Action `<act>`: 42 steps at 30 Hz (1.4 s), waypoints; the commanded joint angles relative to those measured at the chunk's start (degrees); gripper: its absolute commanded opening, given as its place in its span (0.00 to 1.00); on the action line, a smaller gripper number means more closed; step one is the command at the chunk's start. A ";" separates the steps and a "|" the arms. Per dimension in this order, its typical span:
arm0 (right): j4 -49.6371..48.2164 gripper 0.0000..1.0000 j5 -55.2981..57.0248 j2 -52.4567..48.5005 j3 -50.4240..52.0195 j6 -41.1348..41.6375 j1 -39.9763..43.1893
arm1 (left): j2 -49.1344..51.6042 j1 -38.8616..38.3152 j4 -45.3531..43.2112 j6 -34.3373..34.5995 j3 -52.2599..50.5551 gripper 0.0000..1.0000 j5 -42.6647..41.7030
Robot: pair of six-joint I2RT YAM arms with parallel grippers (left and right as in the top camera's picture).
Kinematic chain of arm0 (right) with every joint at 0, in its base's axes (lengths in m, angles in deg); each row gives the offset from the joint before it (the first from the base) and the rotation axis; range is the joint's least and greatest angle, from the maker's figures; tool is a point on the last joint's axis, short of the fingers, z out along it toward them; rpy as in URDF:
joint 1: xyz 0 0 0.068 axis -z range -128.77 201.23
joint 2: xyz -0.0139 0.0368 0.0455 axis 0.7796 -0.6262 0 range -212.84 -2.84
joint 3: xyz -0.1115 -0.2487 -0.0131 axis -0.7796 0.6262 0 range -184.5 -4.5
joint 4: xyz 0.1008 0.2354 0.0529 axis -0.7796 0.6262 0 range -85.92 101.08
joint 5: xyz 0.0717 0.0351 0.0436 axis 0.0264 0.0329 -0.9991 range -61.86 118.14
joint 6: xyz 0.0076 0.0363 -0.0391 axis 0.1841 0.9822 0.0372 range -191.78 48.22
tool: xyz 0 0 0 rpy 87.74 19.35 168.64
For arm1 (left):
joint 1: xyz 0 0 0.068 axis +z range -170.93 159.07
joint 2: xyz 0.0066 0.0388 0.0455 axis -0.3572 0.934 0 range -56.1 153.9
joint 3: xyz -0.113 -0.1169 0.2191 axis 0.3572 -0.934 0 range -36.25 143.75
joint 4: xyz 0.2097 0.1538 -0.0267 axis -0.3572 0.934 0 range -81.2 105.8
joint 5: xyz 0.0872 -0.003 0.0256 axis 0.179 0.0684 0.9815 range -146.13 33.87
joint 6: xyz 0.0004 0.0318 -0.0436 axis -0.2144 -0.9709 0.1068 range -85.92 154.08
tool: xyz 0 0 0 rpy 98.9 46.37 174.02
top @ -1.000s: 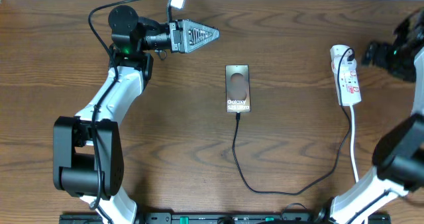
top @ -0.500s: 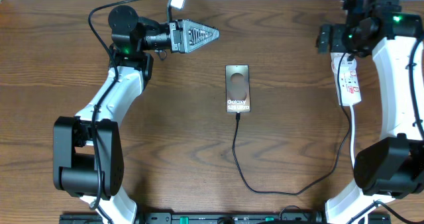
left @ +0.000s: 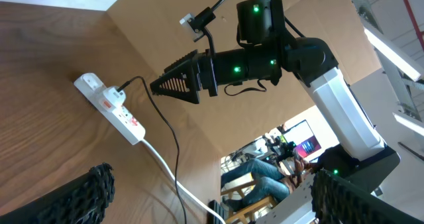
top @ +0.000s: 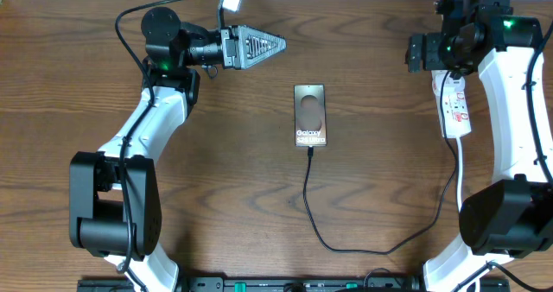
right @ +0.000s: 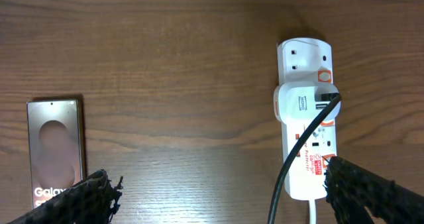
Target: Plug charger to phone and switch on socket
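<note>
Two steps, by my judgement: the first looks done, the second is open.

- **Left gripper** point(top: 255, 46): upper left of the overhead frame. Jaws spread wide, holding nothing, well apart from all task items.
- **Phone** point(top: 309, 115): lies flat at frame centre, lettering up.
- **Charger** point(top: 315, 214): its tip meets the phone's lower edge, so it is plugged in as far as can be seen. It loops along bottom centre, then rises to the white adapter point(right: 301, 105) seated in the socket point(top: 455, 111), upper right.
- **Socket state:** whether it is switched on cannot be told; that is likely what is left.
- **Right gripper** point(right: 222, 194): hangs over the socket's top end, jaws spread, pinching nothing.
- **Containers:** none in view.
</note>
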 commanded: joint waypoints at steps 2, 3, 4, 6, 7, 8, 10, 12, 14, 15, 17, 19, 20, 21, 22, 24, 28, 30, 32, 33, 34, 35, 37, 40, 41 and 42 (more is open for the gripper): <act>0.17 0.99 0.44 -0.20 0.13 -0.92 -0.04 | -0.92 0.02 -0.31 -0.94 0.42 0.96 -0.76; 0.17 0.99 0.44 -0.20 0.15 -0.92 -0.04 | -0.92 0.02 -0.31 -0.94 0.42 0.96 -0.76; 0.17 0.99 0.44 -0.20 0.15 -0.92 -0.04 | -0.92 0.02 -0.31 -0.94 0.42 0.96 -0.76; 0.17 0.99 0.44 -0.20 0.13 -0.92 -0.04 | -0.92 0.02 -0.31 -0.94 0.42 0.96 -0.76; 0.17 0.99 0.44 -0.20 0.15 -0.92 -0.04 | -0.92 0.02 -0.31 -0.94 0.42 0.96 -0.76; 0.17 0.99 0.44 -0.24 0.15 -0.92 -0.04 | -0.92 0.02 -0.31 -0.94 0.42 0.96 -0.76; 0.15 0.99 0.44 -0.44 0.15 -0.92 -0.02 | -0.92 0.02 -0.31 -0.94 0.42 0.96 -0.76; 0.17 0.99 0.44 -0.31 0.15 -0.92 0.17 | -0.92 0.02 -0.31 -0.94 0.42 0.96 -0.76; 0.24 0.99 0.44 0.68 0.15 -0.92 0.66 | -0.92 0.02 -0.31 -0.94 0.42 0.96 -0.76; 0.33 0.99 0.42 2.54 0.24 -0.90 1.62 | -0.92 0.02 -0.31 -0.94 0.42 0.96 -0.76; 0.31 0.99 0.42 5.35 0.63 -0.90 3.32 | -0.92 0.02 -0.31 -0.94 0.42 0.96 -0.76; 0.31 0.99 0.42 8.98 1.36 -0.90 6.29 | -0.92 0.02 -0.31 -0.94 0.42 0.96 -0.76; 0.28 0.99 0.42 10.40 1.75 -0.90 7.96 | -0.92 0.02 -0.31 -0.94 0.42 0.96 -0.76; 0.31 0.99 0.42 11.80 2.19 -0.90 9.94 | -0.92 0.02 -0.31 -0.94 0.42 0.96 -0.76; 0.28 0.99 0.42 13.09 2.75 -0.90 12.37 | -0.92 0.02 -0.31 -0.94 0.42 0.96 -0.76; 0.31 0.99 0.44 14.97 3.63 -0.90 17.09 | -0.92 0.02 -0.31 -0.94 0.42 0.96 -0.76; 0.33 0.99 0.44 16.31 4.96 -0.92 25.14 | -0.92 0.02 -0.31 -0.94 0.42 0.96 -0.76; 0.31 0.99 0.44 16.31 5.81 -0.92 27.36 | -0.92 0.02 -0.31 -0.94 0.42 0.96 -0.76; 0.31 0.99 0.44 16.31 7.26 -0.92 28.39 | -0.92 0.02 -0.31 -0.94 0.42 0.96 -0.76; 0.31 0.99 0.46 16.31 8.17 -0.92 28.61 | -0.92 0.02 -0.31 -0.96 0.42 0.96 -0.76; 0.31 0.99 0.44 16.31 9.11 -0.92 28.59 | -0.92 0.02 -0.31 -0.94 0.42 0.96 -0.76; 0.31 0.99 0.44 16.31 10.40 -0.92 28.39 | -0.92 0.02 -0.31 -0.94 0.42 0.96 -0.76; 0.31 0.99 0.44 16.33 12.50 -0.92 27.71 | -0.92 0.02 -0.31 -0.94 0.42 0.96 -0.76; 0.31 0.99 0.44 16.37 16.74 -0.92 25.75 | -0.92 0.02 -0.31 -0.94 0.42 0.96 -0.76; 0.28 0.99 0.44 16.44 18.45 -0.90 25.03 | -0.92 0.02 -0.31 -0.94 0.42 0.96 -0.76; 0.28 0.99 0.44 16.59 20.09 -0.92 24.37 | -0.92 0.02 -0.31 -0.94 0.42 0.96 -0.76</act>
